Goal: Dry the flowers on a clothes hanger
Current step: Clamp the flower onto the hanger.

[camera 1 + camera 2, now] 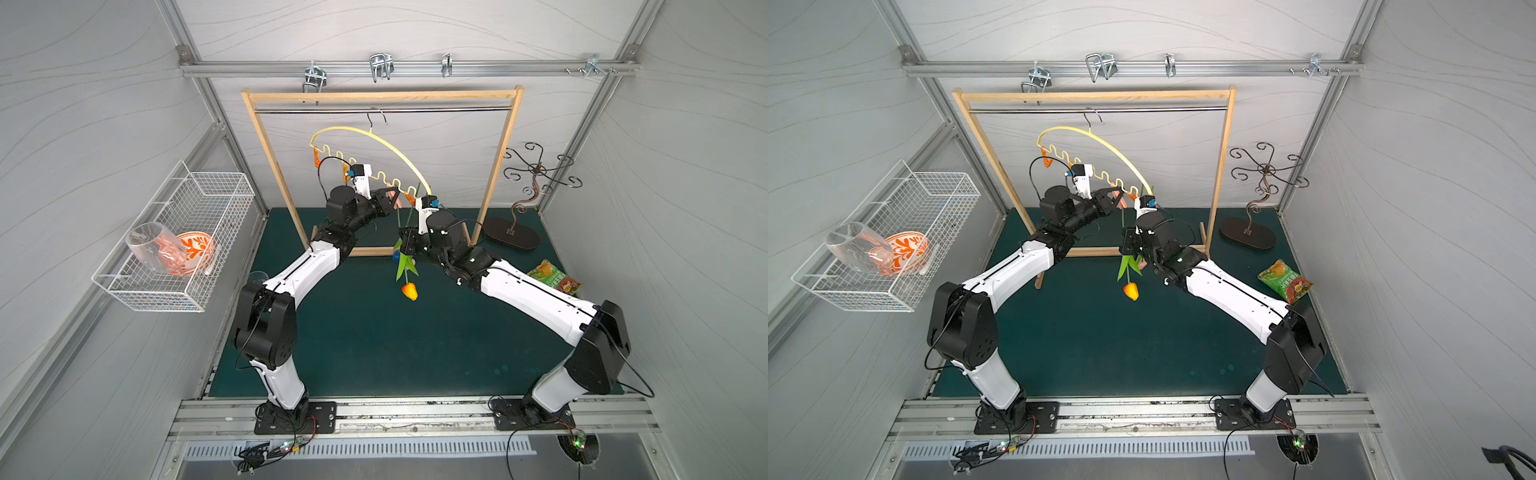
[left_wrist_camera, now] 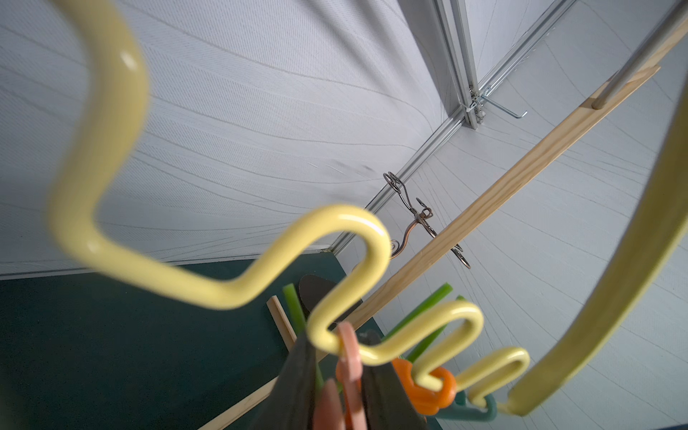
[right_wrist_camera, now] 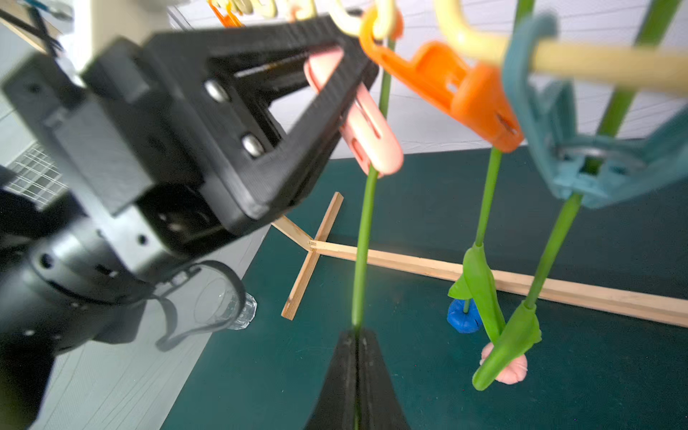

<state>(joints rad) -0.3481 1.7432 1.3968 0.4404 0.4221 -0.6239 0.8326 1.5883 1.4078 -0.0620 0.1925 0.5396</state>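
**A:** Where is the clothes hanger (image 2: 335, 217)?

**B:** At 12 o'clock over the green mat (image 1: 353, 353). It is hooked on the metal rod (image 1: 415, 109) of the wooden rack (image 1: 382, 97) and hangs slantwise.

**A:** And the left gripper (image 2: 340, 368)?

**B:** Its arm is based at 7 o'clock. The jaws are pinched on the upper end of the pink clothespin (image 3: 366, 123) on the wavy bar.

**A:** The right gripper (image 3: 357, 335)?

**B:** Based at 5 o'clock and clamped tight on the green stem (image 3: 363, 242) of the orange tulip (image 1: 409, 291). In a top view the head hangs at 6 o'clock of that gripper. The stem's top end sits at the pink clothespin's mouth. Whether the pin bites it, I cannot tell.

**A:** The other flowers?

**B:** The blue tulip (image 3: 463, 316) hangs head down from the orange clothespin (image 3: 465, 85). The pink tulip (image 3: 506, 368) hangs from the teal clothespin (image 3: 558, 149) just beside it.
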